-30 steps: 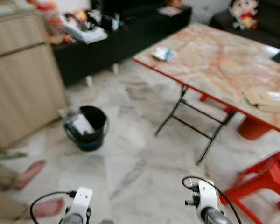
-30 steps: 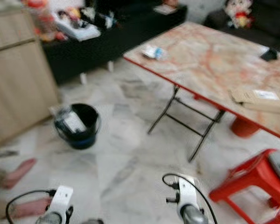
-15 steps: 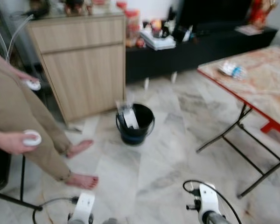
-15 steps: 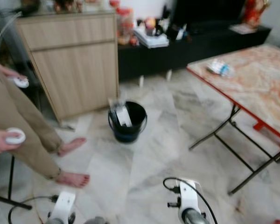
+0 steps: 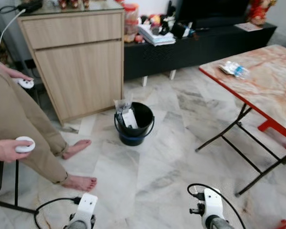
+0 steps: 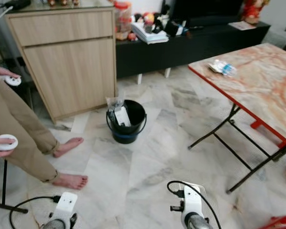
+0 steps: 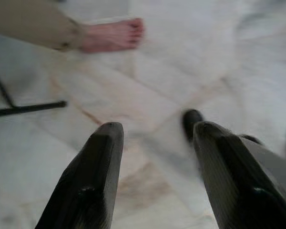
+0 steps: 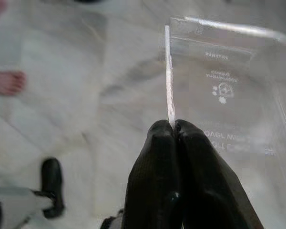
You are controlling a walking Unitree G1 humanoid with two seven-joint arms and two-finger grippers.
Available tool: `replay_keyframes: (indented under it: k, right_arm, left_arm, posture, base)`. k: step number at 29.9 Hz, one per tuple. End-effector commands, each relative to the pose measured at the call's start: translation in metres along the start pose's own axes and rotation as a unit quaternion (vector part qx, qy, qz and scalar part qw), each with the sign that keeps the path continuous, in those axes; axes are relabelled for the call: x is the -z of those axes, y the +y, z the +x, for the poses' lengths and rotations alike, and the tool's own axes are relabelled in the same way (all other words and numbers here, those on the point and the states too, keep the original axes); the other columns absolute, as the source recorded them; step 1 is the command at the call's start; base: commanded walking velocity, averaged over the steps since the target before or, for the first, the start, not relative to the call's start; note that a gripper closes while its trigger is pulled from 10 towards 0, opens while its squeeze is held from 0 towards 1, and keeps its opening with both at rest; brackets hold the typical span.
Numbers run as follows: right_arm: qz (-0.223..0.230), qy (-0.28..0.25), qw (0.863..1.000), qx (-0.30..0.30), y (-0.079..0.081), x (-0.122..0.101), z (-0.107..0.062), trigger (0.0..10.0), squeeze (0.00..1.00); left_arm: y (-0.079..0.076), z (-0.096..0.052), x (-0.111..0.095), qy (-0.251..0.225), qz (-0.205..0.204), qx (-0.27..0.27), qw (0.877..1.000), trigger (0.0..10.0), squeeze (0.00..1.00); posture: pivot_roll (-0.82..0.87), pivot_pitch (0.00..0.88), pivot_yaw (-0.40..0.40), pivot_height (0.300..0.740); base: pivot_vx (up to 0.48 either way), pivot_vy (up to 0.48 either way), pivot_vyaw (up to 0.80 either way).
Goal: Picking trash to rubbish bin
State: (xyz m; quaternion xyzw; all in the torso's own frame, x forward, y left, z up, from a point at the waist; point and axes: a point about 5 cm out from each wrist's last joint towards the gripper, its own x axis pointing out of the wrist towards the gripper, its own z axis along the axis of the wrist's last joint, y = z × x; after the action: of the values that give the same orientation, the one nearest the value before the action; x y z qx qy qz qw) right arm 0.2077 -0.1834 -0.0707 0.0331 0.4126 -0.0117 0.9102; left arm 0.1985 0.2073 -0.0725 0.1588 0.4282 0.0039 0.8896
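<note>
Right gripper (image 8: 174, 129) pinches the clear plastic wrapper (image 8: 224, 90) by its edge; light, flimsy, slippery. Left gripper (image 7: 155, 131) open, empty.

Both head eyes are looking forward and down from standing height, sharing the marble floor (image 5: 157, 157), black bucket (image 5: 134, 123) and folding table (image 6: 257, 62). Each wrist camera is pointing close along its fingers at that floor, both catching a bare foot (image 7: 113, 34)
</note>
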Motion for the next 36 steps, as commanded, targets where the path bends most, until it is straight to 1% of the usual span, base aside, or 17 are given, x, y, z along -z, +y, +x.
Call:
replay_keyframes:
  k: [1, 3, 9, 15, 19, 29, 32, 34, 35, 36]
  right_arm:
    - [-0.007, 0.015, 1.0, 0.015, -0.0126, 0.0091, -0.0036, 10.0, 0.0]
    - [-0.009, 0.013, 1.0, 0.014, -0.013, 0.0083, -0.0035, 10.0, 0.0]
    - [-0.013, 0.009, 1.0, 0.018, -0.016, 0.0055, -0.0035, 10.0, 0.0]
    - [-0.011, 0.008, 1.0, 0.019, -0.0168, 0.0042, -0.0033, 10.0, 0.0]
    - [-0.012, 0.009, 1.0, 0.018, -0.0168, 0.0045, -0.0034, 10.0, 0.0]
    - [0.005, 0.007, 1.0, 0.023, -0.0177, 0.0032, -0.0031, 10.0, 0.0]
    - [0.012, 0.007, 1.0, 0.022, -0.0173, 0.0038, -0.0031, 10.0, 0.0]
    - [0.007, 0.008, 1.0, 0.021, -0.0169, 0.0041, -0.0032, 10.0, 0.0]
    - [-0.001, 0.007, 1.0, 0.019, -0.0166, 0.0036, -0.0031, 10.0, 0.0]
    - [0.001, 0.006, 1.0, 0.019, -0.0163, 0.0035, -0.003, 10.0, 0.0]
  left_arm:
    - [-0.0107, 0.0001, -0.0024, 0.0, -0.003, 0.014, 1.0, 10.0, 0.0]
    - [-0.0112, 0.0002, -0.0027, 0.0, -0.003, 0.015, 1.0, 10.0, 0.0]
    - [-0.0141, 0.0, -0.0031, -0.001, -0.005, 0.017, 1.0, 10.0, 0.0]
    - [-0.0156, -0.0004, -0.0017, 0.0, -0.003, 0.019, 1.0, 10.0, 0.0]
    - [-0.0156, -0.0003, -0.0024, -0.001, -0.003, 0.019, 1.0, 10.0, 0.0]
    - [-0.0163, 0.0, -0.004, -0.002, -0.005, 0.019, 1.0, 10.0, 0.0]
    - [-0.0156, -0.0001, -0.003, -0.001, -0.005, 0.018, 1.0, 10.0, 0.0]
    - [-0.0154, -0.0002, -0.0027, -0.001, -0.005, 0.018, 1.0, 10.0, 0.0]
    - [-0.0153, -0.0002, -0.0026, -0.001, -0.005, 0.018, 1.0, 10.0, 0.0]
    - [-0.0153, -0.0002, -0.0026, -0.001, -0.005, 0.018, 1.0, 10.0, 0.0]
  posture:
    - [0.1, 0.107, -0.107, 0.74]
    - [0.1, 0.111, -0.112, 0.74]
    - [0.08, 0.119, -0.124, 0.74]
    - [0.08, 0.12, -0.125, 0.74]
    - [0.08, 0.124, -0.124, 0.74]
    - [0.07, 0.121, -0.129, 0.74]
    - [0.07, 0.118, -0.127, 0.74]
    - [0.07, 0.118, -0.127, 0.74]
    - [0.07, 0.118, -0.127, 0.74]
    - [0.07, 0.118, -0.127, 0.74]
  base:
    - [0.319, 0.0, 0.0]
    - [0.317, 0.0, 0.0]
    - [0.315, 0.0, 0.8]
    - [0.316, 0.0, 0.0]
    - [0.0, 0.0, 0.0]
    - [0.0, 0.0, 0.0]
    - [0.0, 0.0, -0.8]
    - [0.0, 0.0, -0.71]
    - [0.0, 0.0, 0.0]
    - [0.251, 0.0, 0.0]
